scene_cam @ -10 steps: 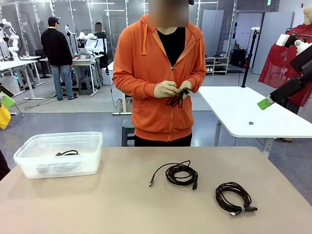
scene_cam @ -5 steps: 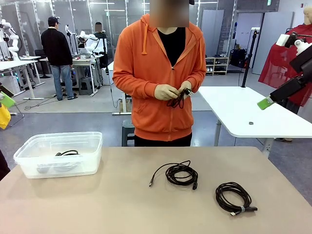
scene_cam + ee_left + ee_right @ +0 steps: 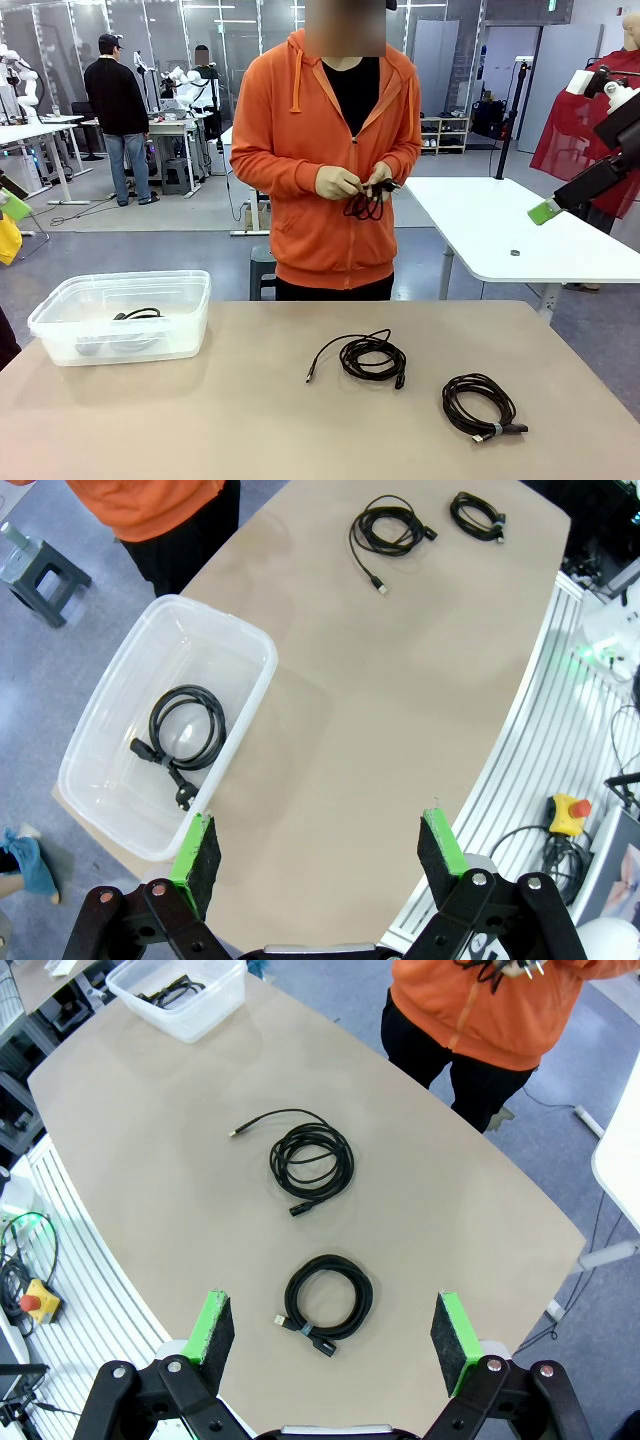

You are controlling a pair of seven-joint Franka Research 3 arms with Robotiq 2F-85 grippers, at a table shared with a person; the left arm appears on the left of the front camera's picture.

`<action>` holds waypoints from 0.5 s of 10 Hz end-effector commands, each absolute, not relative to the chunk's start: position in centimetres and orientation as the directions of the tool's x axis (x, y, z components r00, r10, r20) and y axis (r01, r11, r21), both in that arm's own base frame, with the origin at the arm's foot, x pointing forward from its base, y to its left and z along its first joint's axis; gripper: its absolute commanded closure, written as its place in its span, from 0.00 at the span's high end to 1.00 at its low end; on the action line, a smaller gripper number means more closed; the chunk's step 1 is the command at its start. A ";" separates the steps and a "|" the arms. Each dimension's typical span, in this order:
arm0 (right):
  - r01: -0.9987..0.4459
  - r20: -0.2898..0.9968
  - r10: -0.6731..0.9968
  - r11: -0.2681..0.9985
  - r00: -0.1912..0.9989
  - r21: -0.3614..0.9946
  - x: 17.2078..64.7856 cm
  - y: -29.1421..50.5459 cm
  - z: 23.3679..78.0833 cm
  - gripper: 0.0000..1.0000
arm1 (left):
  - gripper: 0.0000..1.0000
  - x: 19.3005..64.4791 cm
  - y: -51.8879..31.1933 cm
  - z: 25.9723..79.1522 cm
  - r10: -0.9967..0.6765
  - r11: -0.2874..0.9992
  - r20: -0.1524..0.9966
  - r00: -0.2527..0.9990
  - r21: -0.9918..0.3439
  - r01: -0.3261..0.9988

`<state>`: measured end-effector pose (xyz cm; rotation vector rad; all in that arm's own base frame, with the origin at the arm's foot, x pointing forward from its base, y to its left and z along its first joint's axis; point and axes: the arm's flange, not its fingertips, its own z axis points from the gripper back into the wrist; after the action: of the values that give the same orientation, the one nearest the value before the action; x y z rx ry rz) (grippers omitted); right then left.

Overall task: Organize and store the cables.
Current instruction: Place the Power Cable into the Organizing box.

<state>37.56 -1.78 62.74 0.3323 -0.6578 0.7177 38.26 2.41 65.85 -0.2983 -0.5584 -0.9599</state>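
Cables [image 3: 283, 1165] on table [image 3: 150, 1130], one in bin [image 3: 172, 340]

We are noting the surroundings.
A white table [image 3: 500, 230] is standing beyond the beige counter [image 3: 200, 420]; a grey stool [image 3: 40, 575] is sitting on the floor nearby.

I've got my left gripper [image 3: 316, 828] hanging high and pointing down, jaws spread wide, nothing between its green pads [image 3: 197, 850]. My right gripper [image 3: 332, 1305] is the same: aimed down, jaws wide apart, nothing held. From the front, my right arm [image 3: 612, 165] is raised at the right edge, its pad angled down and inward.
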 end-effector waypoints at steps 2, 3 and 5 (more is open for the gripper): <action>-0.697 0.653 0.500 0.715 0.568 0.059 37.5 -1.8 62.7 1.00 | 1.00 38.3 2.4 65.9 -0.691 0.545 0.572 0.442 0.009 0.839; -0.697 0.653 0.500 0.715 0.568 0.059 37.5 -1.8 62.7 1.00 | 1.00 38.3 2.4 65.9 -0.691 0.545 0.572 0.442 0.009 0.839; -0.697 0.653 0.500 0.715 0.568 0.059 37.5 -1.8 62.7 1.00 | 1.00 38.3 2.4 65.9 -0.691 0.545 0.572 0.442 0.009 0.839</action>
<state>37.56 -1.78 62.74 0.3323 -0.6578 0.7177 38.26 2.41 65.85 -0.2983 -0.5584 -0.9599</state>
